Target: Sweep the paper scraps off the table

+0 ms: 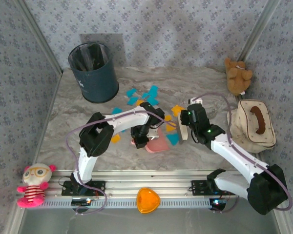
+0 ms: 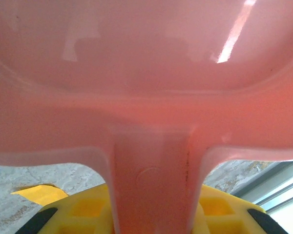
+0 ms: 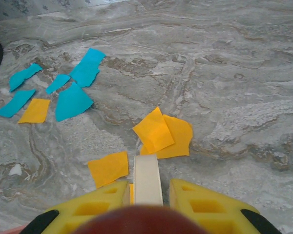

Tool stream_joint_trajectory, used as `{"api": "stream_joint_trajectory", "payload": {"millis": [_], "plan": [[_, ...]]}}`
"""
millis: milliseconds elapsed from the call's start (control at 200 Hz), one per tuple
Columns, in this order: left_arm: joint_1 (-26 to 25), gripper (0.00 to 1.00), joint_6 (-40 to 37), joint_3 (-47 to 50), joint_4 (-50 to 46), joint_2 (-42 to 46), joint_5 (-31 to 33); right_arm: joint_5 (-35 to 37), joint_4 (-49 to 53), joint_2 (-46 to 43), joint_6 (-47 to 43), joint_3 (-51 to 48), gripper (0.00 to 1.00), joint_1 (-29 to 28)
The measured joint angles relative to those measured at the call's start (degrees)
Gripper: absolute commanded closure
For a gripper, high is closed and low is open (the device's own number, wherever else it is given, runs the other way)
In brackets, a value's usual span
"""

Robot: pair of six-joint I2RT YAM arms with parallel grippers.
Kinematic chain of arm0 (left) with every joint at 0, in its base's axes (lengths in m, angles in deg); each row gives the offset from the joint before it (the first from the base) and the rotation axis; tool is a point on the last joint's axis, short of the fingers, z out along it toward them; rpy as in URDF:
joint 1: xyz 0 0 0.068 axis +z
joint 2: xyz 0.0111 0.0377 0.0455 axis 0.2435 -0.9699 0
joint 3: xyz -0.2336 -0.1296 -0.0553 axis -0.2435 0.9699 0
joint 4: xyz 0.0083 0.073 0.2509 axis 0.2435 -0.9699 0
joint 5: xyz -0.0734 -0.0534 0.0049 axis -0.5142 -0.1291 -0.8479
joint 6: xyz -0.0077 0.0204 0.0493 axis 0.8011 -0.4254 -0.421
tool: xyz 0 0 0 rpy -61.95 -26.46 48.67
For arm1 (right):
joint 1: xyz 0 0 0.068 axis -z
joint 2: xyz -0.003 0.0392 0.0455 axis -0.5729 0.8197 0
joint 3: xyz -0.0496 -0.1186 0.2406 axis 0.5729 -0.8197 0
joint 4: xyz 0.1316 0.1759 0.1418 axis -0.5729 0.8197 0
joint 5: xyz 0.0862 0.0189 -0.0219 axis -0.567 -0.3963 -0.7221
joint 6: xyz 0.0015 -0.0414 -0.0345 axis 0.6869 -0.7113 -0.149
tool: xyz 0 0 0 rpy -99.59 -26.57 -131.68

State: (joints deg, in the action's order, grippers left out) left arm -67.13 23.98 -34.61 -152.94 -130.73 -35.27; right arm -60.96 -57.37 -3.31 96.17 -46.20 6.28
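Cyan and orange paper scraps [image 1: 142,95] lie scattered on the marble table [image 1: 195,83] in front of both arms. My left gripper [image 1: 139,138] is shut on the handle of a pink dustpan [image 1: 156,145], whose pan [image 2: 146,58] spreads just ahead of the yellow fingers [image 2: 83,207]. My right gripper [image 1: 186,120] is shut on a cream brush [image 1: 181,128], its handle [image 3: 147,179] squeezed between the fingertips. Just beyond the brush lie overlapping orange scraps [image 3: 162,132]; another orange scrap [image 3: 107,167] is at its left. Cyan scraps [image 3: 73,101] lie farther left.
A dark blue bin [image 1: 94,72] stands at the back left. A teddy bear [image 1: 238,76] and a beige pouch [image 1: 252,125] occupy the right side. On the near aluminium rail sit an orange heart dish [image 1: 148,200] and a pink doll [image 1: 34,185].
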Motion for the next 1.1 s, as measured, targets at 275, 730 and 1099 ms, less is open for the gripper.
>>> {"api": "stream_joint_trajectory", "payload": {"millis": [275, 730, 1099], "plan": [[0.0, 1.0, 0.46, -1.62, -0.26, -0.94, -0.59, -3.02, -2.97, 2.27, 1.7, 0.42, 1.0, -0.68], [1.97, 1.0, 1.49, -1.33, -0.55, -1.16, -1.25, -4.94, -1.42, 0.52, 2.64, 1.31, 1.0, -1.38], [2.95, 1.0, 2.38, 1.36, 0.55, 0.15, -1.7, 1.92, 3.72, -1.01, 1.6, 2.47, 1.0, -1.38]]}}
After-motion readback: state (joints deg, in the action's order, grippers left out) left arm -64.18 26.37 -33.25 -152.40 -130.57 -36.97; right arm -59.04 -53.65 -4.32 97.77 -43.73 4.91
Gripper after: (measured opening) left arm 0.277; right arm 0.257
